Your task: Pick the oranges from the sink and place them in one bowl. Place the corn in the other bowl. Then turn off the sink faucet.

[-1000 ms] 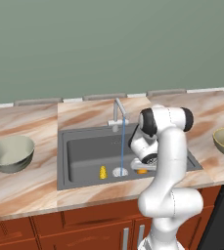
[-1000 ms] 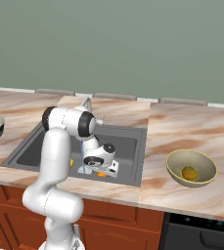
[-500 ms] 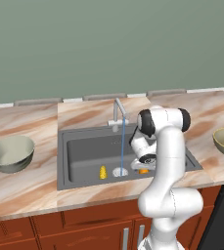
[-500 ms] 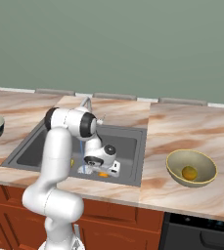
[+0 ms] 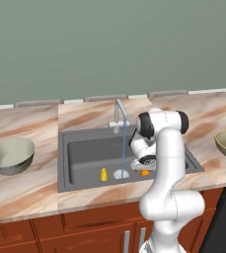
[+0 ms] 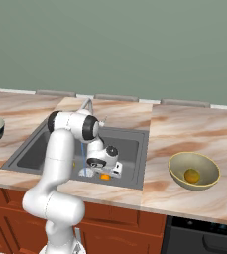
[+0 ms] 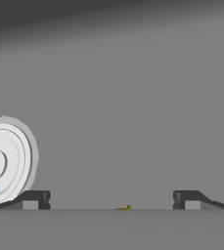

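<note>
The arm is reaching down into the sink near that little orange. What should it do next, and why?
Probably close the gripper on the orange. Its fingers stand wide apart just above the sink floor, with a sliver of the fruit between them. One orange already lies in the olive bowl.

You see a matt dark-grey sink [image 5: 85,158], a marbled tan stone-look counter [image 5: 25,190], reddish wood cabinets [image 5: 60,232] and a glossy white arm [image 5: 166,163].
</note>
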